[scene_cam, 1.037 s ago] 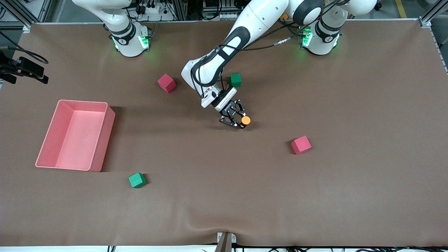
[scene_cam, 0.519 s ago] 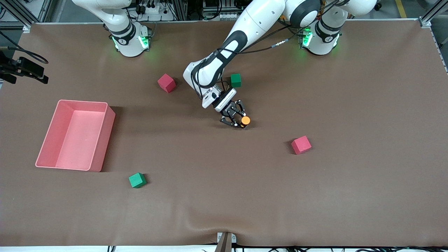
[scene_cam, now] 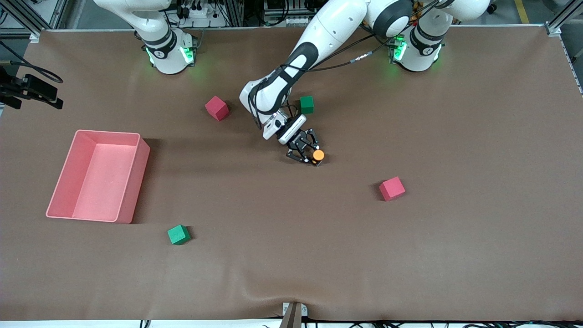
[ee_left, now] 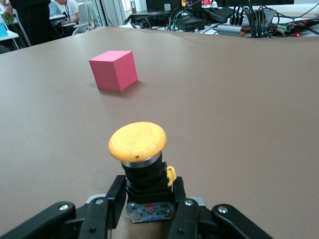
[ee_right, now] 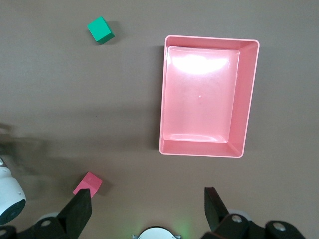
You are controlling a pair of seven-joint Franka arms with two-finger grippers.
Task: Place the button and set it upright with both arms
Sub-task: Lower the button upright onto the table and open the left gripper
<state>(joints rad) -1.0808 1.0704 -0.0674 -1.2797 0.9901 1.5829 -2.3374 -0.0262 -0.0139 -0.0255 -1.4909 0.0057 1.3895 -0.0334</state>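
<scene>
Nearest the front camera, a green cube (scene_cam: 178,234) lies well apart from either gripper. At mid-table the left gripper (scene_cam: 306,154) pinches the button (scene_cam: 318,155) by its black body, orange cap upward, low at the table. The right gripper (ee_right: 149,209), fingers wide apart, waits high above the pink bin (ee_right: 207,97).

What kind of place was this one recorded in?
Most likely a robotics lab: two arms bolted to a covered table, foam test cubes such as the pink cube, and cables and electronics along the table's edge, with people at desks nearby.
</scene>
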